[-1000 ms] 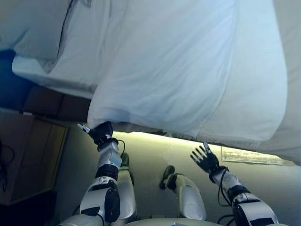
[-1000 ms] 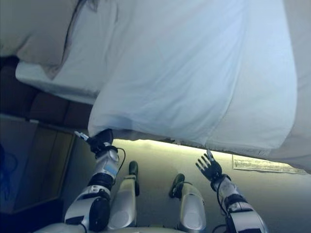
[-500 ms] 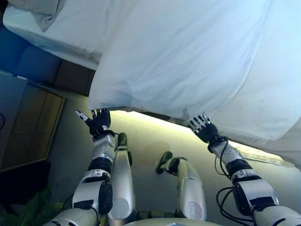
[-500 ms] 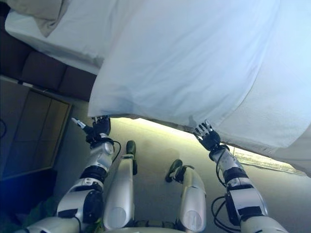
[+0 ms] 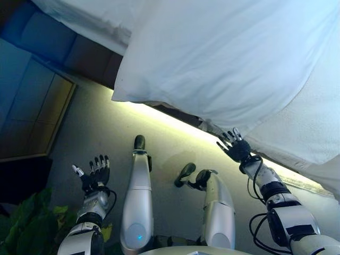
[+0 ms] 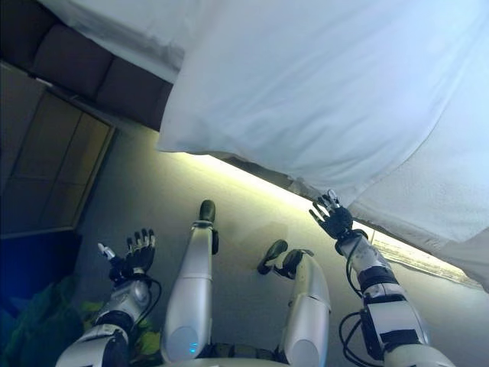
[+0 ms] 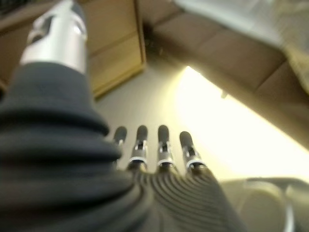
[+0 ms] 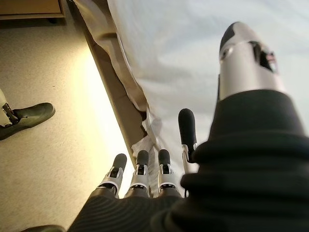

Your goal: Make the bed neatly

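Observation:
A white duvet lies over the bed and hangs over its near edge; its near corner hangs free above the floor. The white sheet shows further left. My left hand is open, low over the floor, well away from the duvet; its wrist view shows straight fingers over the floor. My right hand is open just below the duvet's hanging edge, holding nothing; its wrist view shows straight fingers next to the bed's side.
A wooden cabinet stands at the left by a dark padded bed base. A green plant is at the lower left. Grey floor runs along the bed, lit by a light strip under it.
My left hand has moved away from the duvet corner and dropped down toward the floor, fingers still spread. My right hand moved down slightly near the duvet's edge. The camera view has shifted.

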Controlling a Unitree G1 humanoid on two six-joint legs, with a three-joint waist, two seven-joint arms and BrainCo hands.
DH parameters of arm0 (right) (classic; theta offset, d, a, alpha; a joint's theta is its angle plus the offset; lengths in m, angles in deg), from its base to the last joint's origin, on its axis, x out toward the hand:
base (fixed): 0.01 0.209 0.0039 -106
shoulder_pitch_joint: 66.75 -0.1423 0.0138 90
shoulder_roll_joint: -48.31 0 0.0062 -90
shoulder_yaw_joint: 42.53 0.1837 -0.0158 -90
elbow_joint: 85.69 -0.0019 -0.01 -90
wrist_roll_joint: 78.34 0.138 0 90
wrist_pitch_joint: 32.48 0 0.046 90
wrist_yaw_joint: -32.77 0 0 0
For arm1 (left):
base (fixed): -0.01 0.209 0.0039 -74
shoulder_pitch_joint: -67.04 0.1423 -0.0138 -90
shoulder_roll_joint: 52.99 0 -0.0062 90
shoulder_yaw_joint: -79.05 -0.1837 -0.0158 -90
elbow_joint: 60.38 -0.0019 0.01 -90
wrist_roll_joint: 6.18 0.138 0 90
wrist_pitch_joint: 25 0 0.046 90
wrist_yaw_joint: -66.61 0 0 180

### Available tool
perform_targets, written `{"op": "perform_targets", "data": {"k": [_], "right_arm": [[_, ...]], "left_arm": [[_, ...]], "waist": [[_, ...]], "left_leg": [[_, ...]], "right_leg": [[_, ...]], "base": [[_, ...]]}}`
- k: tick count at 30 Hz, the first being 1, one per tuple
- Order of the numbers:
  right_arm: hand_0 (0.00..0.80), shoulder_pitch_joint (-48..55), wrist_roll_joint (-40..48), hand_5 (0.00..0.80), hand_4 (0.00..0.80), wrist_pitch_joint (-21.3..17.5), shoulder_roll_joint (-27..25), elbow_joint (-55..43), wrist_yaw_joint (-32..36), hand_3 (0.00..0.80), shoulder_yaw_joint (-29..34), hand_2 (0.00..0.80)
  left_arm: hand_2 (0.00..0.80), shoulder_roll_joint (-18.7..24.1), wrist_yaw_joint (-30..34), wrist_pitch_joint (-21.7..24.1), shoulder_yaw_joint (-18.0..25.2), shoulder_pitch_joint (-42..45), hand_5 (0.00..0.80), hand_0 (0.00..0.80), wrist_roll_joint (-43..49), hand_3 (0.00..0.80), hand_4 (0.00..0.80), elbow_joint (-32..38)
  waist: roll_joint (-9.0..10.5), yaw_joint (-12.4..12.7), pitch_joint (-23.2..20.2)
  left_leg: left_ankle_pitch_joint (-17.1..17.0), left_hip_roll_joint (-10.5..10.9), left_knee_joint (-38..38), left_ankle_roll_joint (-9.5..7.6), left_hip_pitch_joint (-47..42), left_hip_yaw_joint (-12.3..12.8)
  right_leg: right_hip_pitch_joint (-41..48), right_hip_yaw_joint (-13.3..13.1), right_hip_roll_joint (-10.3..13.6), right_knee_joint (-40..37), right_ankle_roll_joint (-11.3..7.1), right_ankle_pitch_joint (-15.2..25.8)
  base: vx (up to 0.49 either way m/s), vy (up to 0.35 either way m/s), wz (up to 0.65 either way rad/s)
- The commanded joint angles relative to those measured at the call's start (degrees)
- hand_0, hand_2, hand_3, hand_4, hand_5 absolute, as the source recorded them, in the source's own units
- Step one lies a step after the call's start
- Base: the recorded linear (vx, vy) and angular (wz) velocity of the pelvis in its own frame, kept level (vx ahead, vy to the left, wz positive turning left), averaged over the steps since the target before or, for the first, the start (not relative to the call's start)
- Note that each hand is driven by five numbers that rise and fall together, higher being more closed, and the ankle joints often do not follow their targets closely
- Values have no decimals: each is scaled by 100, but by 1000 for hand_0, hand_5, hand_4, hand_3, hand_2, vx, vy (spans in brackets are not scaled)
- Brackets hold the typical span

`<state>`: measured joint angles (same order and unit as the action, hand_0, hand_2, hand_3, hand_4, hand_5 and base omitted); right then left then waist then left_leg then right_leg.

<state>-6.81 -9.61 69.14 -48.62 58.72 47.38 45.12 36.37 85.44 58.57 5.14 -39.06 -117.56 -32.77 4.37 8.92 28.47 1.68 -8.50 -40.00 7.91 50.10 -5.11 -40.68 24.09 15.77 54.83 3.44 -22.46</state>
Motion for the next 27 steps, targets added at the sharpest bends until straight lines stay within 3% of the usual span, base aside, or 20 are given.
{"op": "perform_targets", "data": {"k": [1,4,6,10,12,15,19,22,23,27], "right_arm": [[0,220,92,0,0,5,-46,-239,181,0,335,0],[0,256,59,0,0,48,-21,-243,214,0,320,0],[0,341,54,0,0,61,22,-298,198,0,233,0],[0,527,33,0,0,141,-78,-473,102,0,111,0],[0,738,-31,0,0,222,-191,-662,50,0,48,0],[0,1042,-263,0,0,206,-260,-754,56,0,47,0],[0,1515,-864,0,0,238,-200,-603,286,0,-8,0],[0,1767,-1212,0,0,316,-147,-309,547,0,1,0],[0,1929,-1407,0,0,382,-94,-113,707,0,38,0],[0,2478,-1861,0,0,353,251,524,875,0,-22,0]], "left_arm": [[0,77,-184,-10,32,272,0,0,421,0,0,-307],[0,168,-402,217,130,334,0,0,1131,0,0,-520],[0,322,-815,818,-33,360,0,0,3089,0,0,-714],[0,494,-1904,1599,-776,345,0,0,5529,0,0,-616],[0,609,-2388,1737,-1488,418,0,0,6689,0,0,-302],[0,652,-2449,1728,-1948,612,0,0,7685,0,0,-39],[0,674,-1991,1492,-2521,779,0,0,8644,0,0,29],[0,694,-1724,1230,-2666,882,0,0,8873,0,0,-10],[0,740,-1412,1071,-2775,935,0,0,9303,0,0,-75],[0,727,-949,846,-3230,1019,0,0,10121,0,0,-467]], "waist": [[38,14,-101],[36,-3,-152],[30,-62,-225],[-62,-175,-350],[-146,-278,-444],[-238,-370,-600],[-329,-543,-947],[-398,-679,-1271],[-416,-781,-1483],[-546,-1083,-2105]], "left_leg": [[1148,154,-649,-580,-454,327],[1177,171,-682,-572,-506,333],[1166,167,-655,-567,-631,363],[1109,197,-494,-538,-953,479],[1017,176,-251,-507,-1236,605],[858,147,334,-441,-1781,799],[547,127,1435,-327,-2749,1125],[347,200,2211,-290,-3436,1310],[125,267,2644,-322,-3728,1448],[-122,320,3792,-294,-4698,1706]], "right_leg": [[-166,-879,149,-163,-534,640],[-107,-885,160,-192,-537,650],[-15,-902,149,-230,-542,682],[275,-899,167,-498,-576,819],[528,-914,159,-853,-638,998],[1012,-907,128,-1530,-761,1224],[1861,-870,20,-2841,-984,1643],[2513,-857,-177,-3744,-1101,1886],[2791,-838,-245,-4248,-1102,2159],[3545,-1022,-478,-5272,-1233,2533]], "base": [[36,1,0],[35,-5,-2],[65,-4,-5],[62,10,-7],[59,17,-10],[77,-2,-16],[151,-32,-35],[201,-21,-32],[189,-56,-37],[276,-53,-38]]}}
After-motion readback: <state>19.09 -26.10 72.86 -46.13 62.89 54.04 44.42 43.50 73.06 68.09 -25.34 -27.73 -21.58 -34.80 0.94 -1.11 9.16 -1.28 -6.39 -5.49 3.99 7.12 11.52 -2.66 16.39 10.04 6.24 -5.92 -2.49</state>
